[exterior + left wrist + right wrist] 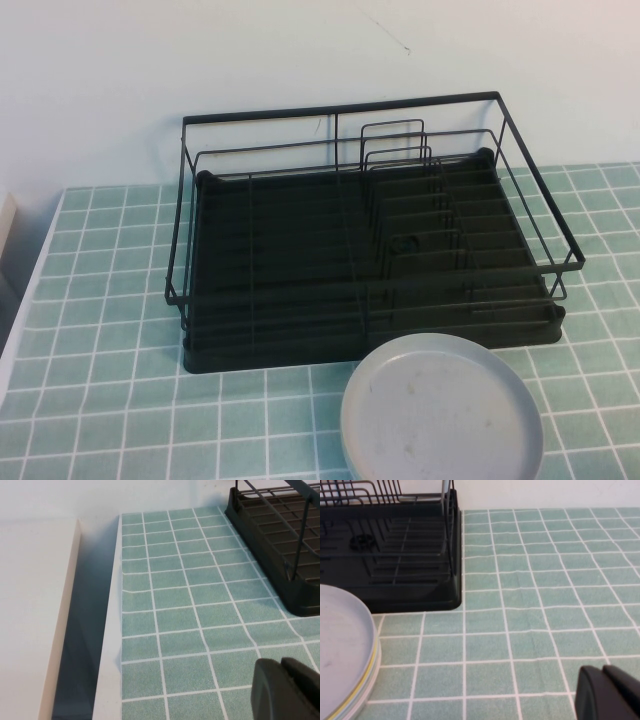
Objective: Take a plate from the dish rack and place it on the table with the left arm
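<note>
The plate [442, 412] lies flat on the tiled surface [110, 300] just in front of the dish rack [365, 240], cut off by the high view's lower edge. In the right wrist view it rests on a stack (a yellow rim peeks out beneath). The left pincer [287, 690] and right pincer [610, 692] show only as dark corners over bare tiles; both are shut, holding nothing.

No legible text, labels, brands, numbers or signs on any surface in the high or wrist views.
</note>
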You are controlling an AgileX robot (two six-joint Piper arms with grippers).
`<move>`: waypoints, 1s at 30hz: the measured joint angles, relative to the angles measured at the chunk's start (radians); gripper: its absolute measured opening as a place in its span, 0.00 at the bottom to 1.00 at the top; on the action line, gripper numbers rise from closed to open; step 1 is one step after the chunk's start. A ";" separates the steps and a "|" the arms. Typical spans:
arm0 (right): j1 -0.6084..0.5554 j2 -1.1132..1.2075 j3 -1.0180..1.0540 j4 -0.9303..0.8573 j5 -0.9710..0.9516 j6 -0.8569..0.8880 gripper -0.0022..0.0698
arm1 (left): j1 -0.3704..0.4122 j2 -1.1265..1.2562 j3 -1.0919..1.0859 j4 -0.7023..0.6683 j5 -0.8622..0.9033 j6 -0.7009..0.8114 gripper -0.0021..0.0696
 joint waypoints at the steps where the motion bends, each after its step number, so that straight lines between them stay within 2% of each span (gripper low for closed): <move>1: 0.000 0.000 0.000 0.000 0.000 0.000 0.03 | 0.000 0.000 0.000 0.000 0.000 0.000 0.03; 30: 0.000 0.000 0.000 0.000 0.000 0.000 0.03 | 0.000 0.000 0.000 0.000 0.000 0.015 0.03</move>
